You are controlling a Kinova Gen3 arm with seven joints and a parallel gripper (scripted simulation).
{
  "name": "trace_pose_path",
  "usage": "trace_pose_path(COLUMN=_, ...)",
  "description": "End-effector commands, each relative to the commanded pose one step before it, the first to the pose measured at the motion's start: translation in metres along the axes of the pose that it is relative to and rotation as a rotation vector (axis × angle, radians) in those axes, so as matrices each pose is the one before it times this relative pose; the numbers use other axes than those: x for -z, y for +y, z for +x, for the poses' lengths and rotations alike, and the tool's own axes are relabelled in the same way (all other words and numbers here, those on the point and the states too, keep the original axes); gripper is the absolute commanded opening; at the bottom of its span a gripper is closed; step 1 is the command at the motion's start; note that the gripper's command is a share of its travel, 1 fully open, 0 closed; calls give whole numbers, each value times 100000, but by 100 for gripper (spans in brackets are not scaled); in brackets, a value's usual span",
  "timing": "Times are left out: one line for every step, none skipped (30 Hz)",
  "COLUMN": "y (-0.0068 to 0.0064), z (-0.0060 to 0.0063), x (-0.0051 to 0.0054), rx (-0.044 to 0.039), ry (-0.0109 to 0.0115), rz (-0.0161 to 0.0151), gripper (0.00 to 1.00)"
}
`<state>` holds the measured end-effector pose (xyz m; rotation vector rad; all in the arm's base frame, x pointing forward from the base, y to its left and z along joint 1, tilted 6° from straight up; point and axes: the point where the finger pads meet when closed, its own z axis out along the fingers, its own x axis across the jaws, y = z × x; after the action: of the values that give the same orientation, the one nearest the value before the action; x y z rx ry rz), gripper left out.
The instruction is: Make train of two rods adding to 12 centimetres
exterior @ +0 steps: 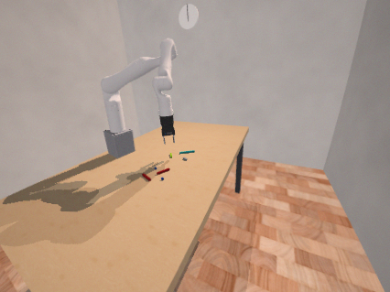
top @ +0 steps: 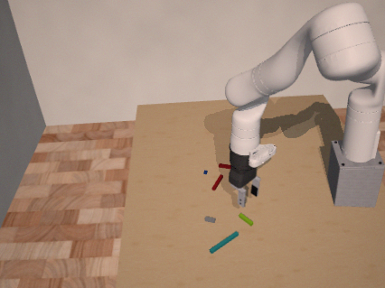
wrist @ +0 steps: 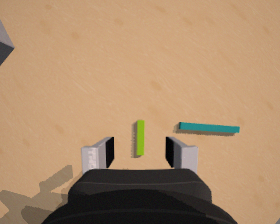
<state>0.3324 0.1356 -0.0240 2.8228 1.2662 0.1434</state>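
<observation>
My gripper [top: 248, 199] [exterior: 169, 142] [wrist: 139, 147] is open and empty, above the table. The lime rod [top: 246, 219] [exterior: 170, 156] [wrist: 140, 137] lies flat below, between the fingers as the wrist view shows it. The turquoise rod [top: 224, 242] [exterior: 187, 152] [wrist: 209, 128] lies apart, roughly square to the lime rod. The short grey rod [top: 210, 219] [exterior: 185, 159] lies apart from both. One red rod [top: 218, 182] [exterior: 163, 171] lies slanted; another red rod [top: 224, 166] [exterior: 146, 177] is partly hidden by the gripper in the top view. No rods are seen end to end.
A small blue rod [top: 205, 171] [exterior: 162, 178] lies near the red rods. A second blue rod [exterior: 155, 168] shows only in the exterior view. The arm's grey base block [top: 357, 184] [exterior: 120, 143] stands at one side of the table [top: 158, 137] [exterior: 105, 235].
</observation>
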Motion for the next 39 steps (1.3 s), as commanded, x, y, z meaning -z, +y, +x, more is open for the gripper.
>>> trace_pose_path(y=53, z=10, x=31, rx=-43, ry=97, rz=-24, gripper=100)
trace_pose_path(y=15, z=-28, x=-8, rx=289, ry=-31, rz=16, gripper=100)
trace_pose_path(y=16, z=-30, x=-9, rx=319, ry=-34, rz=18, gripper=100)
trace_pose_path(y=18, z=-34, x=-10, rx=351, ry=-37, rz=20, gripper=100)
trace_pose_path(y=19, z=-37, x=-11, rx=384, ry=-40, rz=22, gripper=100)
trace_pose_path(y=21, z=-40, x=-12, rx=418, ry=-44, rz=24, gripper=100)
trace_pose_path(y=23, z=-43, x=-13, rx=453, ry=-47, rz=27, gripper=100)
trace_pose_path(y=24, z=-47, x=-13, rx=489, ry=-51, rz=29, gripper=100)
trace_pose_path(y=26, z=-51, x=-14, rx=526, ry=-54, rz=32, gripper=100)
trace_pose_path(y=27, z=-54, x=-15, rx=564, ry=-58, rz=34, gripper=100)
trace_pose_path(y=29, z=-58, x=-16, rx=603, ry=-61, rz=37, gripper=100)
trace_pose_path(y=30, z=-62, x=-17, rx=642, ry=-64, rz=40, gripper=100)
trace_pose_path(y=32, z=-66, x=-18, rx=683, ry=-68, rz=43, gripper=100)
trace_pose_path(y=33, z=-70, x=-19, rx=724, ry=-71, rz=46, gripper=100)
trace_pose_path(y=35, z=-74, x=-21, rx=765, ry=-74, rz=49, gripper=100)
trace_pose_path(y=36, z=-79, x=-22, rx=808, ry=-78, rz=53, gripper=100)
trace_pose_path(y=0, z=0, x=0, rx=0, ry=0, rz=0, gripper=100)
trace_pose_path(y=0, z=0, x=0, rx=0, ry=0, rz=0, gripper=100)
trace_pose_path(y=37, z=-83, x=-23, rx=851, ry=-81, rz=56, gripper=100)
trace_pose_path(y=38, z=-87, x=-24, rx=894, ry=-84, rz=60, gripper=100)
trace_pose_path(y=39, z=-92, x=-25, rx=938, ry=-86, rz=64, gripper=100)
trace_pose_path(y=40, z=-96, x=-26, rx=982, ry=-89, rz=67, gripper=100)
trace_pose_path(y=41, z=-101, x=-27, rx=1027, ry=-91, rz=71, gripper=100)
trace_pose_path(y=42, z=-105, x=-28, rx=1073, ry=-94, rz=76, gripper=100)
trace_pose_path(y=43, z=-110, x=-29, rx=1118, ry=-96, rz=80, gripper=100)
trace_pose_path(y=43, z=-115, x=-30, rx=1164, ry=-98, rz=84, gripper=100)
trace_pose_path(y=44, z=-120, x=-31, rx=1210, ry=-99, rz=89, gripper=100)
trace_pose_path(y=44, z=-124, x=-32, rx=1257, ry=-101, rz=93, gripper=100)
trace_pose_path(y=44, z=-129, x=-32, rx=1303, ry=-102, rz=98, gripper=100)
trace_pose_path(y=44, z=-134, x=-33, rx=1350, ry=-103, rz=103, gripper=100)
trace_pose_path(y=44, z=-139, x=-34, rx=1397, ry=-103, rz=108, gripper=100)
trace_pose_path(y=43, z=-143, x=-35, rx=1444, ry=-104, rz=112, gripper=100)
trace_pose_path(y=43, z=-148, x=-36, rx=1491, ry=-103, rz=117, gripper=100)
trace_pose_path(y=0, z=0, x=0, rx=0, ry=0, rz=0, gripper=100)
trace_pose_path(y=0, z=0, x=0, rx=0, ry=0, rz=0, gripper=100)
trace_pose_path(y=42, z=-153, x=-37, rx=1538, ry=-103, rz=122, gripper=100)
trace_pose_path(y=41, z=-158, x=-37, rx=1586, ry=-102, rz=127, gripper=100)
trace_pose_path(y=40, z=-162, x=-38, rx=1633, ry=-101, rz=132, gripper=100)
trace_pose_path(y=39, z=-167, x=-39, rx=1680, ry=-100, rz=137, gripper=100)
